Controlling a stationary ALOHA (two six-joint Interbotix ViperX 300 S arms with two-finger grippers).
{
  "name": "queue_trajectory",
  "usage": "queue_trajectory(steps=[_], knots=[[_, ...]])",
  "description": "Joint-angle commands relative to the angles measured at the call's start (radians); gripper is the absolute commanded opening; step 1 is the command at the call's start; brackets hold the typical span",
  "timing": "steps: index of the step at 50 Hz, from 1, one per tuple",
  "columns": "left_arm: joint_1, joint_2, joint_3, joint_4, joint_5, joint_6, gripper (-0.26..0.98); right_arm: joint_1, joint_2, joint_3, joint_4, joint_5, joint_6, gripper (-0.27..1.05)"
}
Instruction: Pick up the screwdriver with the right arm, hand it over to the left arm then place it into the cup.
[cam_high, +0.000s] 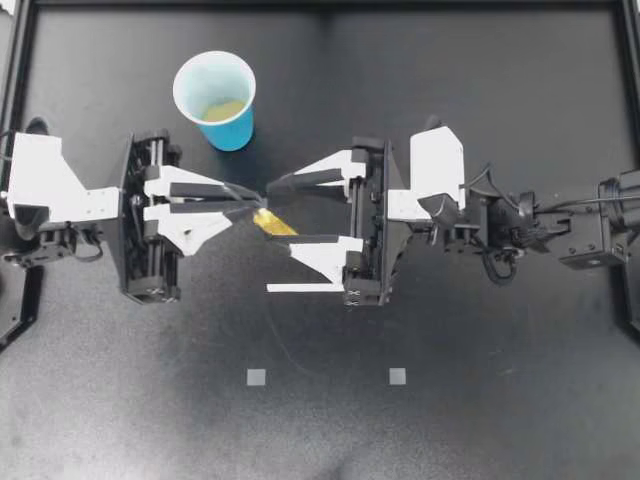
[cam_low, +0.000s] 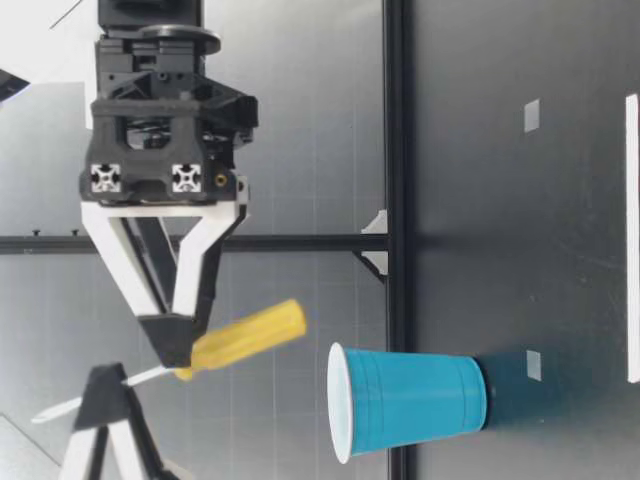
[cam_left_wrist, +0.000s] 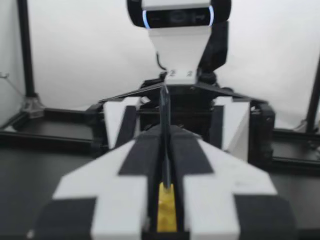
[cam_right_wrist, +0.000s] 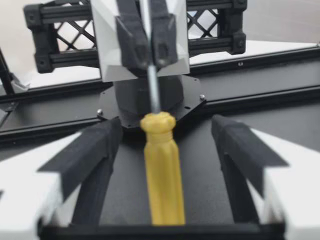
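Left gripper (cam_high: 250, 201) clamped on thin metal shaft of screwdriver (cam_high: 272, 222), which is held aloft between both arms. Right gripper (cam_high: 284, 214) spread wide, fingers flanking yellow handle, not touching it. Cup (cam_high: 236, 128) upright at far left, near left gripper.

Risks:
- Heavy handle pivoting or slipping in shaft-only grip.
- Right fingers clipping handle on retreat.
- Light cup tipping if handle strikes rim.

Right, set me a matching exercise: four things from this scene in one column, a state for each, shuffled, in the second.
1. left gripper
2. right gripper
3. yellow-handled screwdriver with a metal shaft
4. blue plastic cup

A. upright on the black table
B. open, fingers wide apart
C. held off the table by its shaft
D. shut

Pairs: 1-D, 2-B, 3-C, 4-A
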Motion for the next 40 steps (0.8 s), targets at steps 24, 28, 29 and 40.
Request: queue_trajectory(steps=[24,28,29,40], knots=[[0.364,-0.074,0.080,-0.158,0.009,0.219,0.05,-0.005,-0.224,0.124,0.005,-0.026,-0.002,0.71],[0.399,-0.043,0.072,-0.158,0.008,0.218,0.05,-0.005,-0.224,0.124,0.005,-0.032,-0.002,0.71],[0.403,-0.035,0.072,-0.158,0.008,0.218,0.05,-0.005,-0.222,0.124,0.005,-0.034,-0.002,0.71],[0.428,0.032,0.048,-0.181,-0.003,0.215,0.05,-0.005,-0.224,0.126,0.005,-0.035,-0.002,0.71]])
